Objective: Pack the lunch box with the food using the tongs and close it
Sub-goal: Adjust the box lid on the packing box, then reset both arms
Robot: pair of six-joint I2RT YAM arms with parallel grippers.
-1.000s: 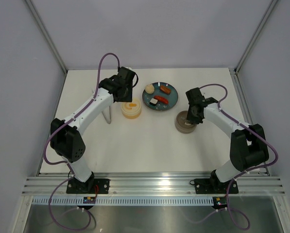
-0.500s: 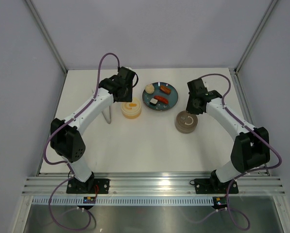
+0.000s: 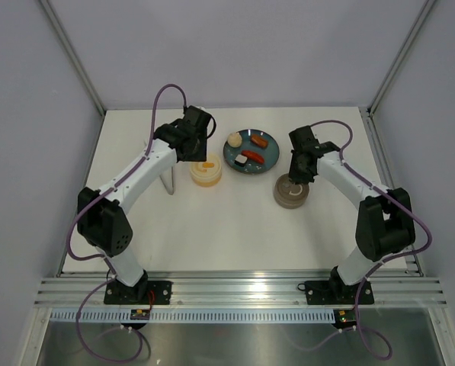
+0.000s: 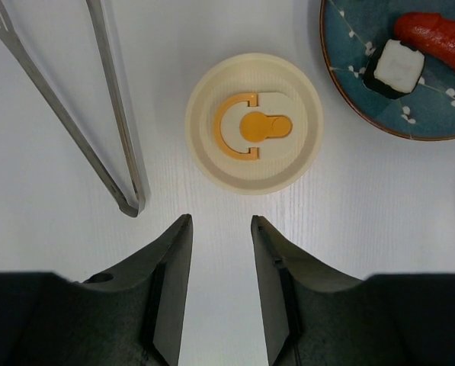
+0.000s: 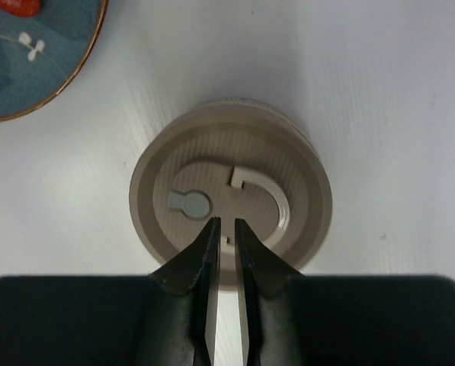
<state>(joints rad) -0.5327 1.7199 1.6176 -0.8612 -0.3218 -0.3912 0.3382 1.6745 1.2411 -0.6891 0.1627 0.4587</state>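
My right end effector [image 5: 225, 225] hangs low over the brown round box [image 5: 231, 152]. Its fingers are almost pressed together, with only a thin slit between them and nothing that I can see pinched there. They sit just at the near end of the curved handle on the lid. With so narrow a gap, I judge the likeliest fault is that the tips land beside the handle rather than around it. They would then shove the whole box across the bench [image 4: 364, 198] toward the teal plate [image 4: 433, 107].

My left end effector [image 4: 220, 223] is spread and empty, poised near the cream round box [image 4: 254, 122], whose lid with the orange latch looks shut. The food is all on the plate: a sushi bit [image 4: 395, 67] touching a sausage [image 4: 437, 34], and a bun [image 3: 234, 139] at the plate's far-left rim.

The tongs [image 4: 130, 200] lie flat on the bench just left of the cream box, untouched. Their long axis runs roughly from the near edge toward the far wall, leaning a little left. The joined end points back at my bases and the open V points away, its tips out of the wrist view. They are thin, flat and slick. A grab at the joint would give me no squeeze, and my fingers could scrape the bench and spin them.
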